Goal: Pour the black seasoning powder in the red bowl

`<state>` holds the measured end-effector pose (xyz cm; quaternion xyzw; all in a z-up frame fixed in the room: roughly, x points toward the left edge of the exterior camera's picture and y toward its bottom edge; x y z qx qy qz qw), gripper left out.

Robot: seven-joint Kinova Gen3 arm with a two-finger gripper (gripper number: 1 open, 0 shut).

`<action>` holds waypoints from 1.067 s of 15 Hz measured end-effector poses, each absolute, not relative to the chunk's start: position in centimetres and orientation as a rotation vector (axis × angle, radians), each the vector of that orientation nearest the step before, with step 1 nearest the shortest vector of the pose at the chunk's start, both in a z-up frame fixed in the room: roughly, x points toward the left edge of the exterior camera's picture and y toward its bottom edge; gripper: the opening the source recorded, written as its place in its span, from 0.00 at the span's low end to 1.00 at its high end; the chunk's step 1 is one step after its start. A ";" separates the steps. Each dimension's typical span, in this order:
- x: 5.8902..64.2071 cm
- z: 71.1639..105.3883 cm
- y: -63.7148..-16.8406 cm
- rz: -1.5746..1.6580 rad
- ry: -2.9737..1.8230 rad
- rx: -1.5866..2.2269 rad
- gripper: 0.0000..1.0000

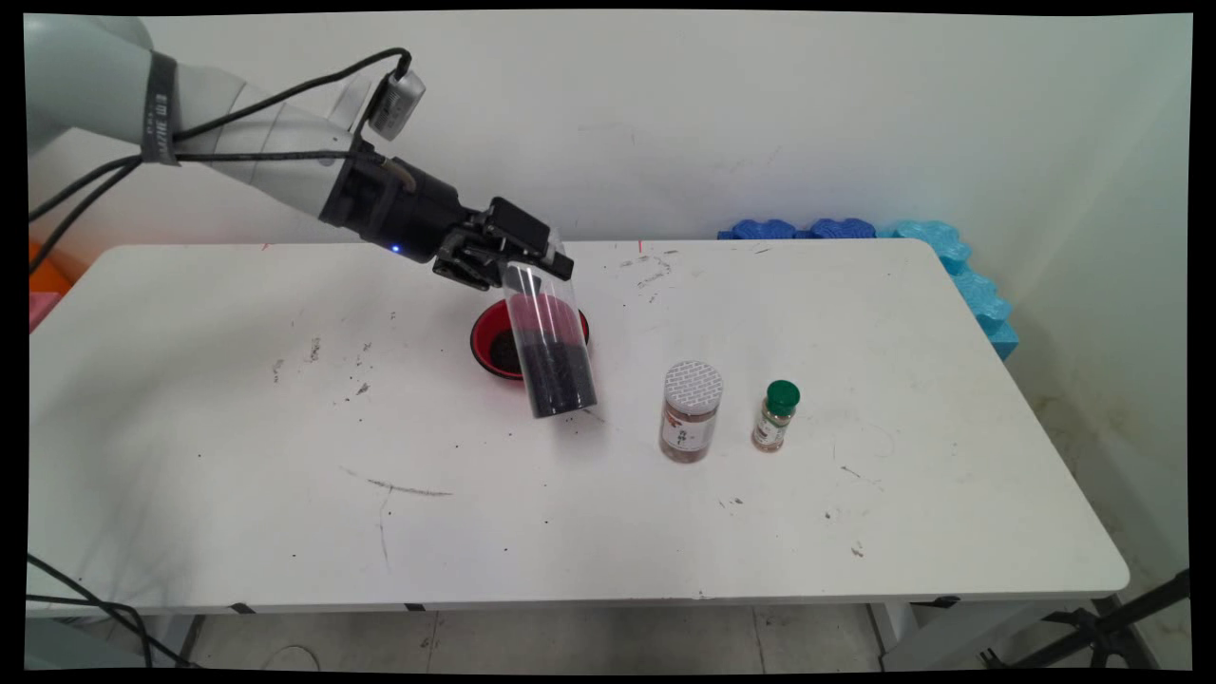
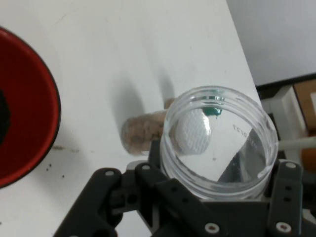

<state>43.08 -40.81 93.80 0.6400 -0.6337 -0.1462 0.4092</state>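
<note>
Black two-finger gripper, reaching in from the upper left, is clamped around the open top of a clear plastic cylindrical jar partly filled with dark granules; the jar hangs tilted, mouth uppermost, its base low over the white table, though contact with the table cannot be judged. Just behind the jar sits a shallow red bowl holding a patch of the same dark material, which suggests why the jar is held so close to it. Further right stand a squat brown spice jar with a white patterned lid and, just beside it, a small green-capped glass bottle, both upright and apart from the jar. Open tabletop lies to the left and toward the near edge; blue foam pieces line the far right corner.
</note>
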 end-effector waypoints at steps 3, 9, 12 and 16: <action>43.1 93.6 -41.3 -0.414 -1.529 1.692 0.00; 43.6 93.0 -42.4 -0.529 -1.313 1.870 0.00; 44.1 92.6 -42.9 -0.582 -1.188 1.955 0.00; 44.2 92.3 -43.3 -0.655 -1.054 2.034 0.00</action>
